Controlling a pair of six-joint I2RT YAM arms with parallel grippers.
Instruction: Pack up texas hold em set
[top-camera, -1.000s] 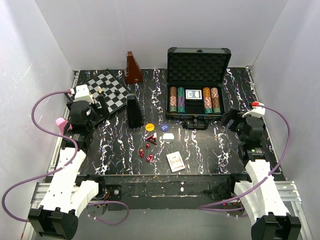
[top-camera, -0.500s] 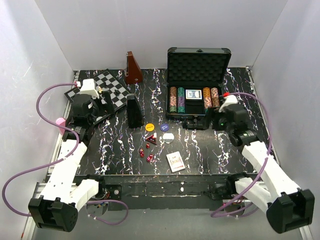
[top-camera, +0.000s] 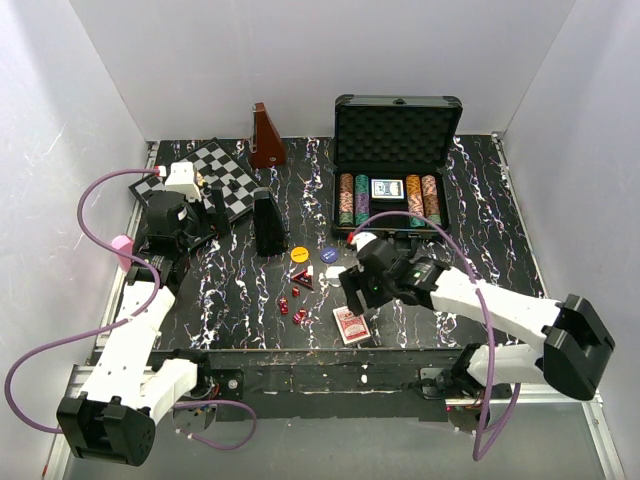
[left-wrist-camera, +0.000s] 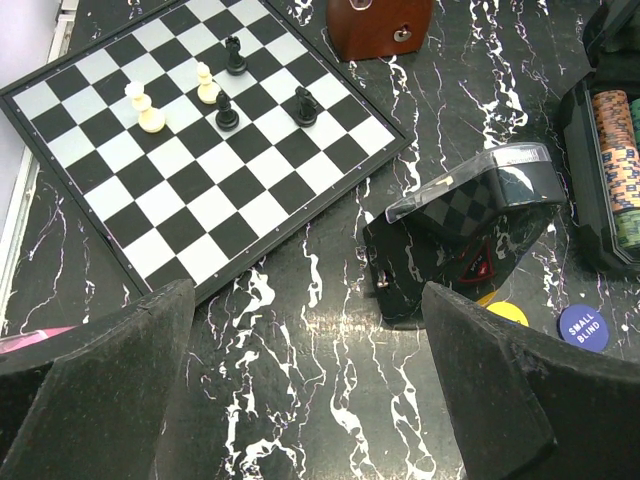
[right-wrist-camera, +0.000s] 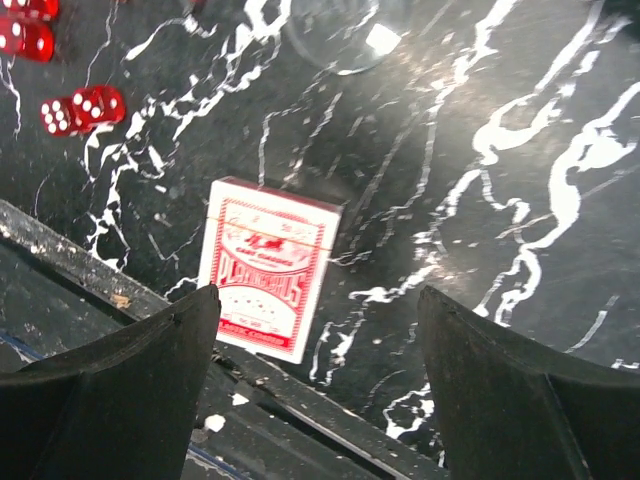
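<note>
R gripper (right-wrist-camera: 316, 335) swung from frame's right edge to lower centre, now over red-backed card deck box (right-wrist-camera: 268, 268). Jaws wide, nothing held, so deck pickup prob. next. Black foam-lined hard case (top-camera: 397, 101) open, upper centre. L gripper (left-wrist-camera: 310, 390) wide, empty, by black-and-white chessboard (left-wrist-camera: 200, 170), upper left.

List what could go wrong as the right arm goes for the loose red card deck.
1. The card deck lies flat by the table's near edge; the open right gripper might shove it off rather than pinch it.
2. Red dice sit close beside it; a finger could scatter them.
3. The right arm's purple cable arcs near the open case; it may snag the chip rows.
</note>
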